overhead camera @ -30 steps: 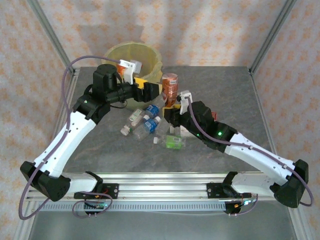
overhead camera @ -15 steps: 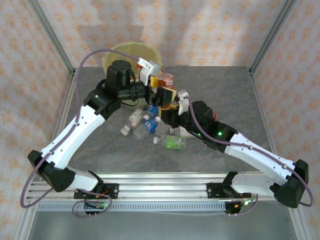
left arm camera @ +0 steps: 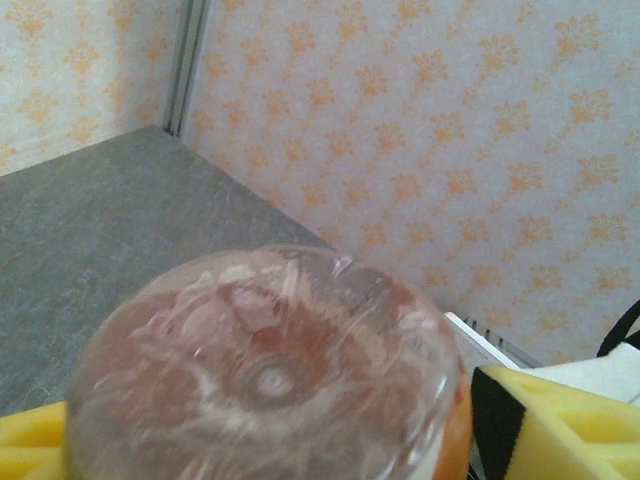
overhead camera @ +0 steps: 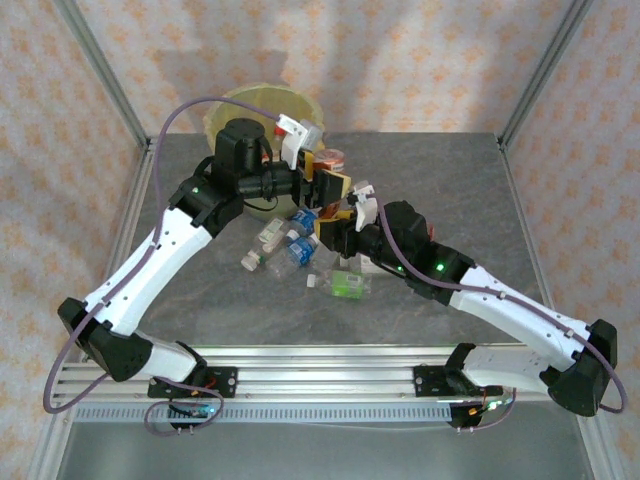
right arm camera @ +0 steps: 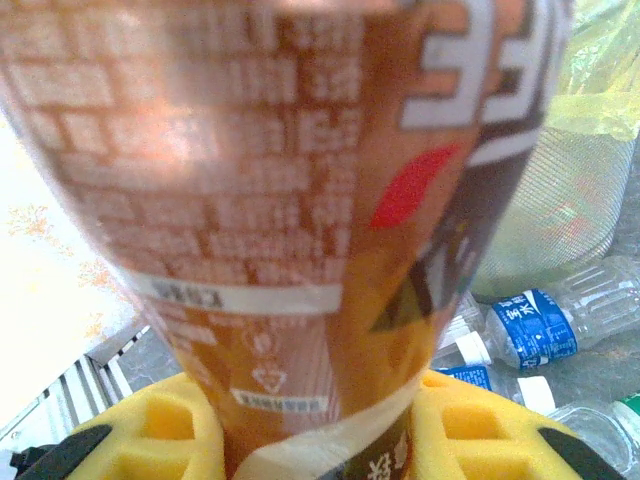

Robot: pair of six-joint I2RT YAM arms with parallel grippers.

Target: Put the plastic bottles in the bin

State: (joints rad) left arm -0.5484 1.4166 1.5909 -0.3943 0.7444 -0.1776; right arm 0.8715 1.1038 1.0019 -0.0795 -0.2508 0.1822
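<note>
Bin [overhead camera: 250, 97]: far left, waiting behind the left arm.
Left gripper [overhead camera: 329, 174]: came over from the bin; its jaws narrow around the orange bottle [right arm camera: 270, 150], grip we cannot tell.
Right gripper [overhead camera: 335, 218]: clamped on that bottle; we judge a handover begins.

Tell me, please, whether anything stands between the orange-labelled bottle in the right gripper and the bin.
Yes: the left gripper straddles the upper end of the orange-labelled bottle, and that arm's wrist lies between it and the bin.
</note>
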